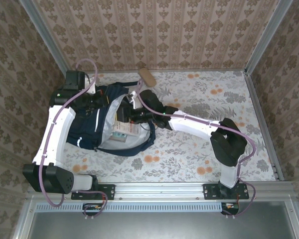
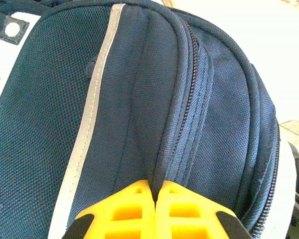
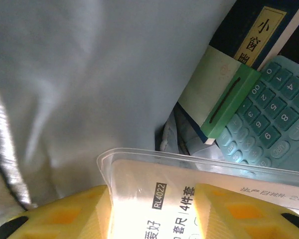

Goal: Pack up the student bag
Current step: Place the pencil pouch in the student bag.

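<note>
The student bag (image 1: pixel 87 130) is lying flat on the floral table (image 1: pixel 204 104), its main compartment gaping open. The left gripper (image 2: pixel 154 191) is pinching a fold of the bag's navy outer fabric just beside the bag's white stripe (image 2: pixel 92 109), with its fingers pressed together. The right gripper (image 3: pixel 152 199) is reaching inside the bag, close to the grey lining (image 3: pixel 89 69). Its jaws are standing apart over a clear labelled packet (image 3: pixel 189 174); contact with the packet is uncertain at this close range. A green-banded book (image 3: pixel 224 99) and a teal calculator (image 3: pixel 271 124) are sitting deeper inside the bag.
</note>
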`<state>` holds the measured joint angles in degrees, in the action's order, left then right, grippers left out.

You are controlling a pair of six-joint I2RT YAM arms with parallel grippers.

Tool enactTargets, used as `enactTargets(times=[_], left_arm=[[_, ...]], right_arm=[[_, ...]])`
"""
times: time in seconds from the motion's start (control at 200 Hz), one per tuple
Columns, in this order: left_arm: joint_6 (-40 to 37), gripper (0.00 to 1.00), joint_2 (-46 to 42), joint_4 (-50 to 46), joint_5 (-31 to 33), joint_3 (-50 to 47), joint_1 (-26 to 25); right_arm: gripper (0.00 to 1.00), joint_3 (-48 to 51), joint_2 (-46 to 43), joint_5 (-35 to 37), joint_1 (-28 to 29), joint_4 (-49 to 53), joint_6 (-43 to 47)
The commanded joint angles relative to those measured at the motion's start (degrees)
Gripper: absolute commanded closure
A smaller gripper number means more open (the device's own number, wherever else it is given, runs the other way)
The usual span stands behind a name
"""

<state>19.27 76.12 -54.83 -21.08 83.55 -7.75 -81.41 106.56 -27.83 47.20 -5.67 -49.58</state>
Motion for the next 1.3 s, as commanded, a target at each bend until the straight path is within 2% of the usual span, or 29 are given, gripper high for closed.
enactTargets(times=[0.0, 0.335, 0.405, 0.575, 0.79, 0.93, 1.06, 1.295], left_arm=[[0.4, 1.00, -1.2, 3.9, -2.4, 3.8, 1.3], [1.5, 1.00, -1.4, 4.5, -4.1, 5.1, 2.4], [1.5, 1.00, -1.3, 4.5, -3.9, 5.0, 2.5], [1.5, 1.00, -1.2, 4.8, -4.1, 4.3, 2.5], [1.2, 1.00, -1.3, 5.4, -4.1, 1.4, 2.5], [1.5, 1.00, -1.7, 6.3, -4.5, -0.8, 2.2], [1.4, 1.00, -2.1, 6.4, -4.1, -2.0, 2.0], [1.0, 1.00, -2.5, 6.1, -3.9, -2.1, 1.5]], right_arm=[[0.53, -2.7, 1.2, 1.2, 0.4, 4.0, 1.3], [0.48, -5.9, 8.4, 1.9, 2.1, 11.0, 0.7], [0.41, -5.7, 8.3, 2.4, 2.3, 12.0, 1.1], [0.37, -3.7, 4.1, 3.6, 1.5, 12.2, 2.2], [0.27, 2.4, -5.0, 6.7, -0.4, 12.5, 2.8], [0.28, 5.4, -9.0, 8.4, -1.8, 13.8, 4.1], [0.32, 8.3, -9.8, 7.8, -3.1, 12.5, 2.8], [0.27, 13.5, -7.6, 8.0, -4.8, 9.1, 0.6]])
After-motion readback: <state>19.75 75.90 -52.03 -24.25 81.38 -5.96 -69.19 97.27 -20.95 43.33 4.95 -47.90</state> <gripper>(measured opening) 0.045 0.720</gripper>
